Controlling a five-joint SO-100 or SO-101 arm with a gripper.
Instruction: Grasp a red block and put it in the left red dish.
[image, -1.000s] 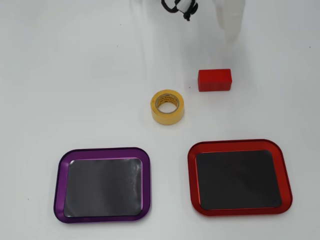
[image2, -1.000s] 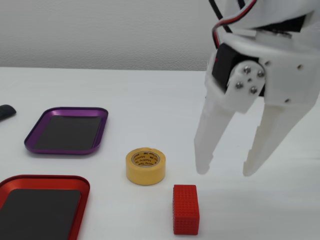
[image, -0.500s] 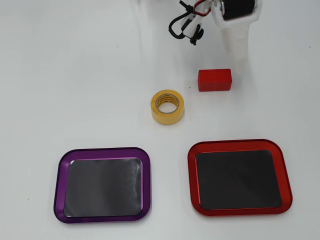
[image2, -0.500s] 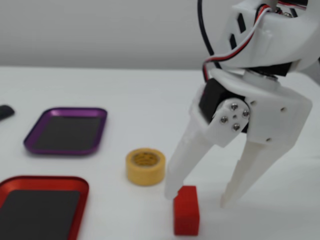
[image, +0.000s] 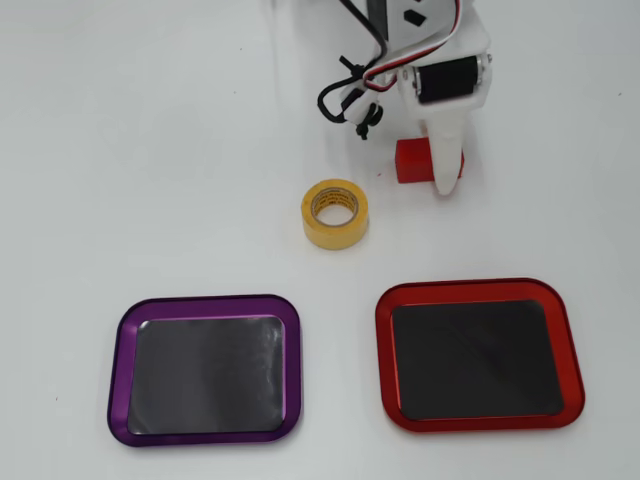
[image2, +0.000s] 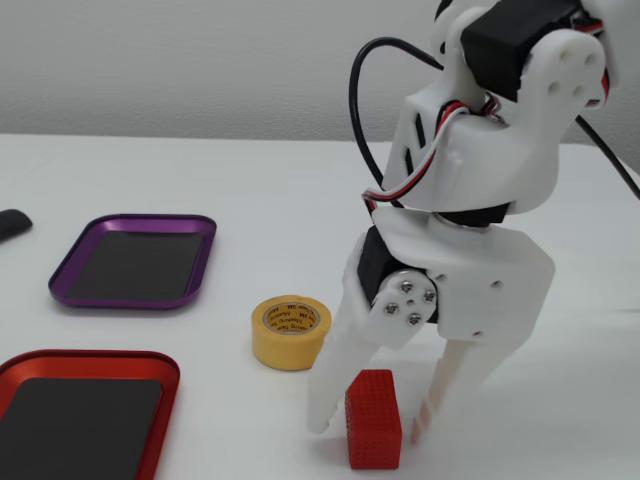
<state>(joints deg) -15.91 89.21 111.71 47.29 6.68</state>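
The red block (image: 410, 160) (image2: 372, 432) lies on the white table, right of the tape roll in the overhead view. My white gripper (image: 442, 165) (image2: 370, 430) has come down over it and stands open. In the fixed view one finger is on each side of the block, with small gaps, and both tips are close to the table. In the overhead view the gripper body hides the block's right part. The red dish (image: 478, 288) (image2: 90, 356) with its black base lies empty, at the lower right in the overhead view and the lower left in the fixed view.
A yellow tape roll (image: 335, 213) (image2: 290, 331) stands close to the block. A purple-rimmed dish (image: 205, 300) (image2: 135, 220) lies empty beside the red one. A dark object (image2: 10, 223) shows at the fixed view's left edge. Servo cables (image: 345, 95) hang beside the gripper.
The gripper has come down from above and behind the block and now straddles it, still open. The block, tape and dishes have not moved.
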